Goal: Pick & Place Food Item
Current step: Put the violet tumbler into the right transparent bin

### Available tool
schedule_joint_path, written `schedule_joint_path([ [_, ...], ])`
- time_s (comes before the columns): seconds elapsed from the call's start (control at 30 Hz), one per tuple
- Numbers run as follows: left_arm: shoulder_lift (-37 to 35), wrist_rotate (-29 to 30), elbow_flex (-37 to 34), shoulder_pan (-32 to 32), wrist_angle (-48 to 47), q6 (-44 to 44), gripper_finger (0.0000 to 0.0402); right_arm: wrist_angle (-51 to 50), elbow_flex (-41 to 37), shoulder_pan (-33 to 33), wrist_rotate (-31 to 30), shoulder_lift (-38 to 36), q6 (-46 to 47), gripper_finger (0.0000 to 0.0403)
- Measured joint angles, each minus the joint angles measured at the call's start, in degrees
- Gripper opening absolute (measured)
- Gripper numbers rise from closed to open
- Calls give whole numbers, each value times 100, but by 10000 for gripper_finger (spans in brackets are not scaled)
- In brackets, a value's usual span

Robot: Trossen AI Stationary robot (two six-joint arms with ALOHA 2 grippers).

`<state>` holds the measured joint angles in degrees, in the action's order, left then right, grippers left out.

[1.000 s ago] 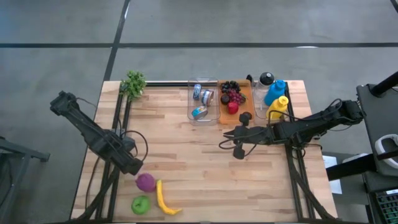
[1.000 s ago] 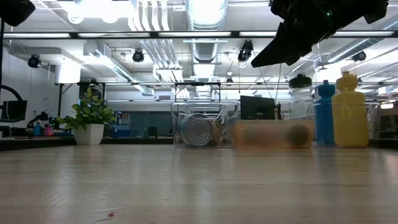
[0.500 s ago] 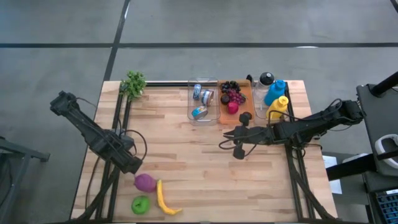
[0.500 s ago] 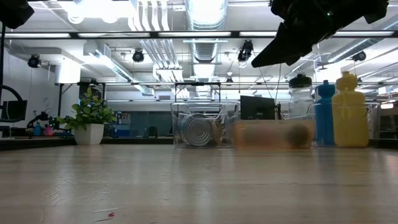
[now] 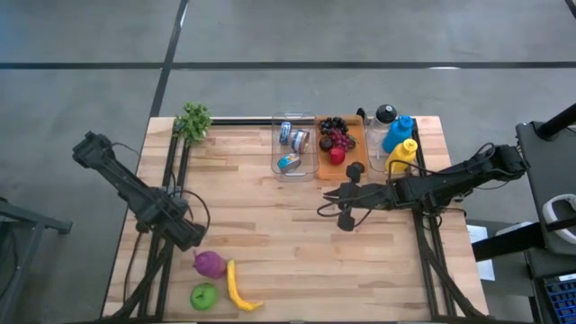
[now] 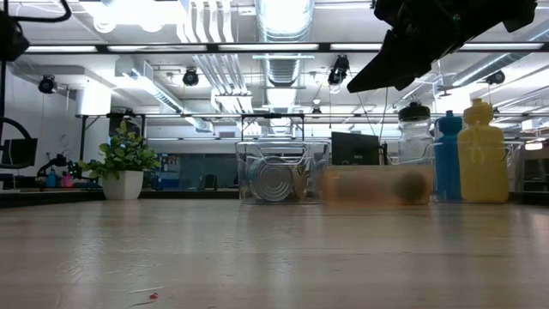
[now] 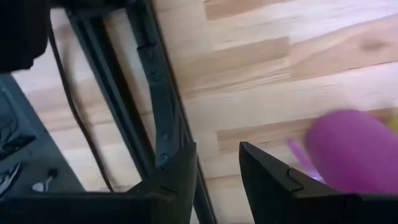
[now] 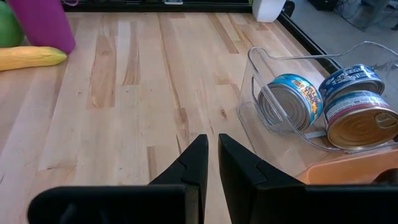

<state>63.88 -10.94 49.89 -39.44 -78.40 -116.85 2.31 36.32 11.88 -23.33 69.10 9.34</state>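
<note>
A purple food item (image 5: 210,264) rests on the table near the front left, with a yellow banana (image 5: 236,286) and a green apple (image 5: 203,295) beside it. My left gripper (image 7: 217,171) hovers pointing down just left of the purple item (image 7: 354,149). It is open, with only the table between its fingers. My right gripper (image 5: 324,205) hangs shut over the table's middle right, touching nothing. In the right wrist view it (image 8: 212,158) faces the banana (image 8: 31,57) and the purple item (image 8: 43,25).
A clear bin (image 5: 294,147) with cans and an orange tray (image 5: 339,144) of fruit stand at the far middle. Bottles (image 5: 399,135) stand at the far right and a small potted plant (image 5: 193,120) at the far left. Black frame rails (image 7: 155,112) run under the left arm.
My left gripper has sunk a little toward the table beside the purple item and rolled about its own pointing line. The food items have not moved.
</note>
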Motion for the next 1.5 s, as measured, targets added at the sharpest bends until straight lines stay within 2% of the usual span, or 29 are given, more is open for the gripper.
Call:
schedule_joint_path([
  [0.13, -2, -89, -205, 0, 189, -319, 122, 0, 0, 0, 0, 0, 13, 34],
  [0.37, 2, -374, -674, 0, 1362, -340, 122, 4, 0, 0, -2, 0, 11, 34],
  [0.9, -6, -365, -1361, 4, 2419, -513, 123, 8, 0, 0, -2, 9, 11, 34],
  [1.13, -3, -47, -1705, 4, 3444, -506, 122, 9, 0, 0, -4, 11, 10, 34],
  [1.5, 4, 558, -1786, 15, 3449, -467, 123, 13, 0, 0, -17, 11, 24, 34],
])
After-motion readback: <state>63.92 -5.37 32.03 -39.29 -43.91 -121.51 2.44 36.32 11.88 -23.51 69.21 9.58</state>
